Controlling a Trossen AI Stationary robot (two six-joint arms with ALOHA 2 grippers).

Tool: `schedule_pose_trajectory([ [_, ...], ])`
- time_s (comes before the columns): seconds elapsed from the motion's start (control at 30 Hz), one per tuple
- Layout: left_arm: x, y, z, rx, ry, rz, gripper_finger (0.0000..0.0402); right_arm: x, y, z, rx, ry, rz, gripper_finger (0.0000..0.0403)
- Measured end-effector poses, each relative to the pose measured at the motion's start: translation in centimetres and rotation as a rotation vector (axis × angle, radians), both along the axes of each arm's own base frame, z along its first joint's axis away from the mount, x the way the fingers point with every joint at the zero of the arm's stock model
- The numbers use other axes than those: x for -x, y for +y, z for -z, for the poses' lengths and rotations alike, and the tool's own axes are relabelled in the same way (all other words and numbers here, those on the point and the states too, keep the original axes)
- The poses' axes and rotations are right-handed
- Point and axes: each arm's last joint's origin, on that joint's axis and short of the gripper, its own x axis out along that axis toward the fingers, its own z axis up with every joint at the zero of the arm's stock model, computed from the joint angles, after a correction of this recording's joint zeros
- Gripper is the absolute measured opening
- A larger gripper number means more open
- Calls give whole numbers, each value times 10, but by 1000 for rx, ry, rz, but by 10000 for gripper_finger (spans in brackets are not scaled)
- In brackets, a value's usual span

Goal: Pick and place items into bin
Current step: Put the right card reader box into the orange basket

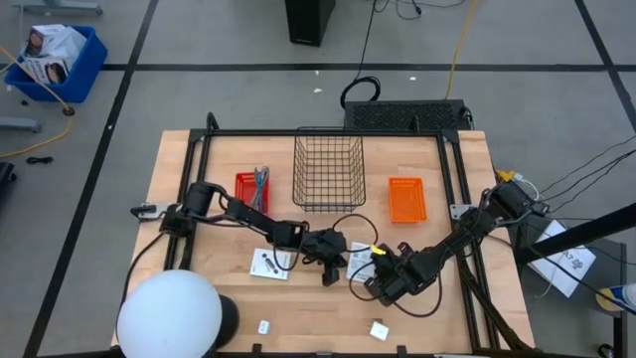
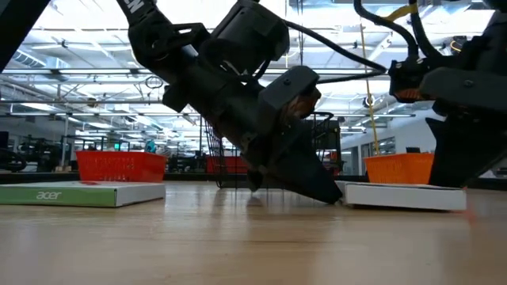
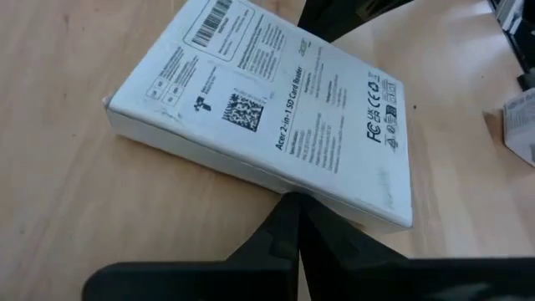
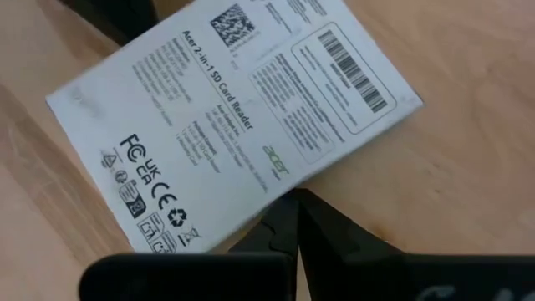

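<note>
A flat white box with dark print [image 1: 360,262] lies flat on the table at its middle. My left gripper [image 3: 292,205] is shut at the box's left side and slants down toward it [image 2: 331,194]. My right gripper [image 4: 292,201] is shut at the box's right side [image 1: 374,273]. A second flat white box [image 1: 268,264] lies to the left of my left gripper. Two tiny white blocks [image 1: 263,326] [image 1: 379,330] sit near the table's front edge. My left gripper has its shut fingertips [image 3: 288,219] against one long side wall of the box [image 3: 276,180], coming slanting down from the table's left. The box stays flat on the table. My right gripper has its shut fingertips [image 4: 288,219] at the box's opposite edge [image 4: 251,219], slanting down from the table's right. Whether they press the edge or only reach it, I cannot tell.
A black wire basket [image 1: 328,171] stands at the far middle. A red bin [image 1: 251,189] with slim tools stands to its left and an orange bin [image 1: 406,199] to its right. A white dome [image 1: 169,316] stands at the near left corner. Cables loop around the box.
</note>
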Motion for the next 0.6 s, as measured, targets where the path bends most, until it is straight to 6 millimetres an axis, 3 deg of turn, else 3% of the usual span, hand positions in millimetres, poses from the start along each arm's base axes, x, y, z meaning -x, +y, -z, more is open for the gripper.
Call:
schedule_pose_trajectory([
  [0.23,0,-1,2,11,6,1,8,0,1,-2,36,-20,-25,0],
  [0.6,0,-1,2,23,4,-1,12,5,5,-24,150,-171,-40,0],
])
